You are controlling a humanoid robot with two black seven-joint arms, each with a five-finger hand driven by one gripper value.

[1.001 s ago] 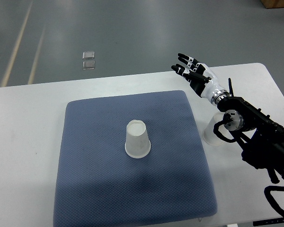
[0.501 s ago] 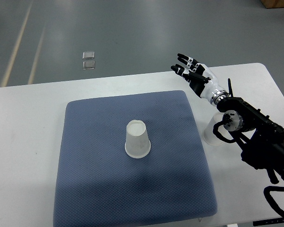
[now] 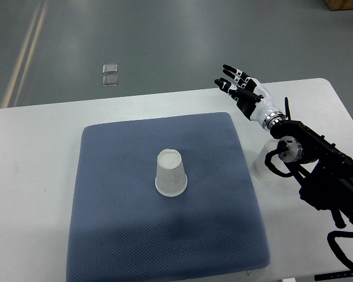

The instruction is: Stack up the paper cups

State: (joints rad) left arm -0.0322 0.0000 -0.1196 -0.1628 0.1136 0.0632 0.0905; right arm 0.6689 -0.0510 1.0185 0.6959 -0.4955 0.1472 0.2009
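Note:
One white paper cup stands upside down near the middle of the blue mat. A second paper cup stands on the white table just off the mat's right edge, partly hidden behind my right forearm. My right hand hovers past the mat's far right corner, well above and beyond that cup, fingers spread and holding nothing. The left arm does not show.
The white table carries the mat; its far edge runs just beyond my right hand. My black right arm crosses the table's right side. Two small square plates lie on the grey floor beyond.
My right hand has barely moved; both cups stay where they were.

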